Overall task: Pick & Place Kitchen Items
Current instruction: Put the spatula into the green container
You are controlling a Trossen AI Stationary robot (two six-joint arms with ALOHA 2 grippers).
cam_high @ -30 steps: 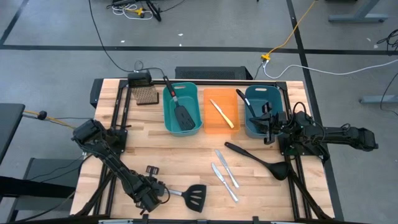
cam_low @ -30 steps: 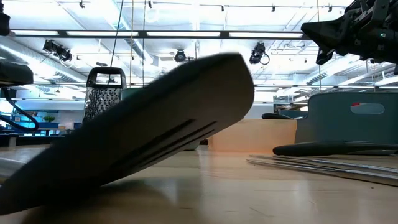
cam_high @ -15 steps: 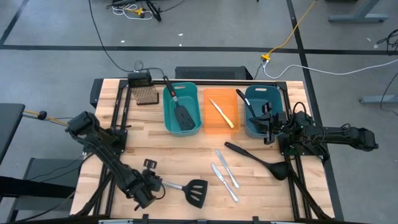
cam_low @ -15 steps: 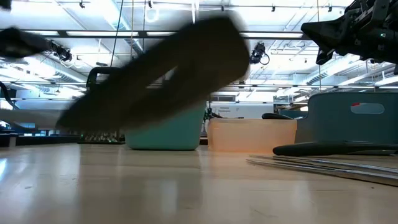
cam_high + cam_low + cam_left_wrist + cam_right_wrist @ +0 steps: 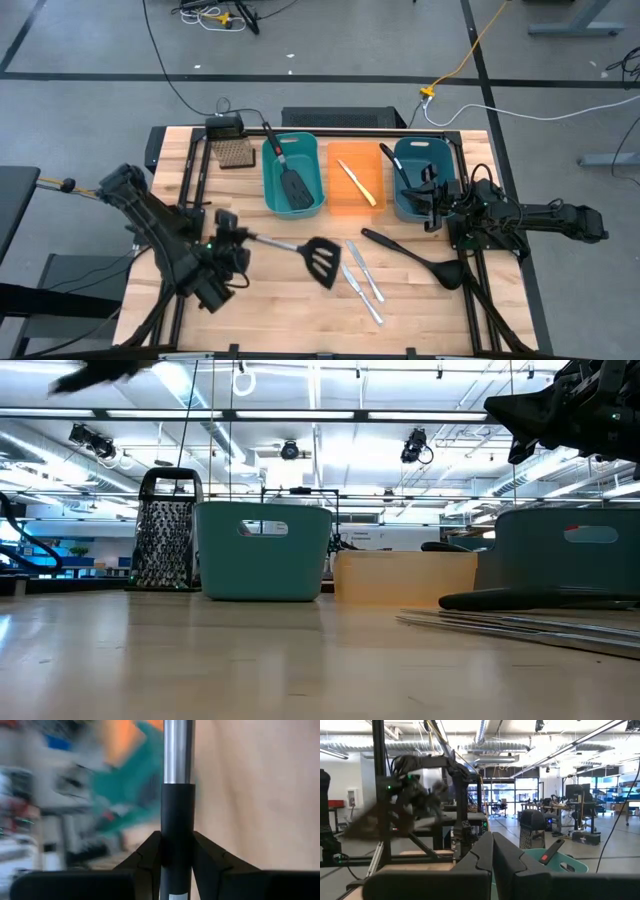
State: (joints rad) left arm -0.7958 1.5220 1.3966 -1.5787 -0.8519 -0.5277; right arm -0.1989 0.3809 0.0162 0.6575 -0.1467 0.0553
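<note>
From above, a slotted spatula [image 5: 300, 249] is seen clamped by its handle in the left gripper [image 5: 240, 238], head above the table [image 5: 270, 300] near the knives [image 5: 362, 280]; at the left wrist, the handle is pinched between the fingers [image 5: 150, 855]; the right gripper [image 5: 492, 851] is pressed shut.

Spatulas: two being counted, one [image 5: 319, 259] over the table, one [image 5: 293, 186] in a teal bin
Ladles: two, one [image 5: 415, 254] on the table, one [image 5: 397, 170] in a bin
Knives: three, silver [image 5: 365, 270], silver [image 5: 360, 293], yellow-handled [image 5: 357, 183]
Bins: three, teal [image 5: 272, 190], orange [image 5: 338, 200], teal [image 5: 430, 148]
Box grater: one [image 5: 235, 153]
</note>
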